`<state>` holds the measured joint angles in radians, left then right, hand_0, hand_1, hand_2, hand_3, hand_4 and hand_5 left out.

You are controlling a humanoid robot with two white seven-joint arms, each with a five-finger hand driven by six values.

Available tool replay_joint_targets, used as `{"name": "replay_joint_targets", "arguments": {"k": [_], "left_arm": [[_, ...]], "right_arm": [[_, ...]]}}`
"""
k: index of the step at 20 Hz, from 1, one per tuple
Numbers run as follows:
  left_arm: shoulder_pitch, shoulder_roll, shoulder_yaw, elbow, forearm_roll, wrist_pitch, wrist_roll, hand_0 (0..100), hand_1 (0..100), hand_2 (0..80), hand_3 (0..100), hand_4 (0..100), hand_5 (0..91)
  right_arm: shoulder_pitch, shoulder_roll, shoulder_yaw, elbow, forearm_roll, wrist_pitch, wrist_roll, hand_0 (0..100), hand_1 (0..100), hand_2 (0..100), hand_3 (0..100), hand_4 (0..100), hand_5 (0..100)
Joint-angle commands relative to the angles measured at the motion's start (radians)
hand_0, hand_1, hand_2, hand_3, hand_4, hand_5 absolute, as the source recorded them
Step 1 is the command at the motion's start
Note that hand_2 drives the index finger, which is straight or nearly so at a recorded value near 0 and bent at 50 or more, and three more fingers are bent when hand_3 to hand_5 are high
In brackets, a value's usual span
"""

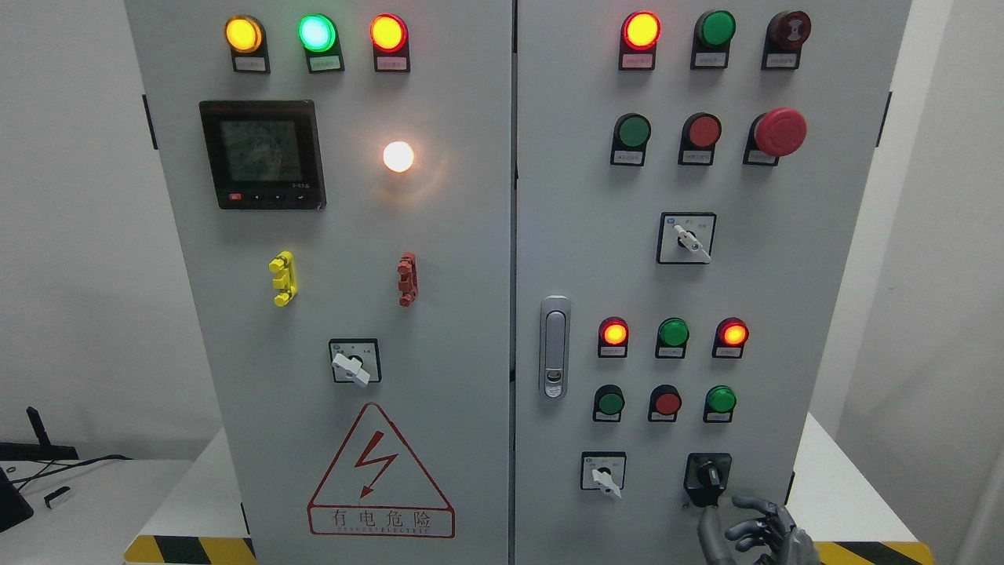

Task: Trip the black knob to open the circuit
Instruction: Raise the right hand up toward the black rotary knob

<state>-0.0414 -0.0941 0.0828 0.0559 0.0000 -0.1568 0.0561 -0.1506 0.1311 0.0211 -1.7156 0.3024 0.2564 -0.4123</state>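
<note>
The black knob (709,475) sits on a black square plate at the lower right of the grey cabinet's right door (580,235), its handle pointing up and slightly left. My right hand (753,534) is just below and right of it, at the picture's bottom edge. Its grey fingers (710,537) are loosely spread and hold nothing; one finger points up to the lower edge of the knob's plate. I cannot tell whether it touches. My left hand is out of view.
A white selector switch (604,475) sits left of the black knob. Above are green and red push buttons (665,402) and lit lamps (614,333). The door latch (554,345) is at the door's left edge. A table with a striped edge (188,549) carries the cabinet.
</note>
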Motion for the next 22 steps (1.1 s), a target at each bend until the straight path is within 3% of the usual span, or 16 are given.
{"name": "replay_joint_targets", "arguments": {"k": [1, 22], "left_arm": [[0.000, 0.001, 0.000, -0.001, -0.031, 0.000, -0.001, 12, 39, 0.0, 0, 0, 0.0], [0.000, -0.001, 0.000, -0.001, -0.031, 0.000, -0.001, 12, 39, 0.0, 0, 0, 0.0]], "right_arm": [[-0.010, 0.002, -0.010, 0.031, 0.000, 0.000, -0.003, 33, 74, 43, 74, 78, 94], [-0.052, 0.002, 0.005, 0.057, 0.000, 0.001, 0.000, 36, 77, 42, 73, 78, 94]]}}
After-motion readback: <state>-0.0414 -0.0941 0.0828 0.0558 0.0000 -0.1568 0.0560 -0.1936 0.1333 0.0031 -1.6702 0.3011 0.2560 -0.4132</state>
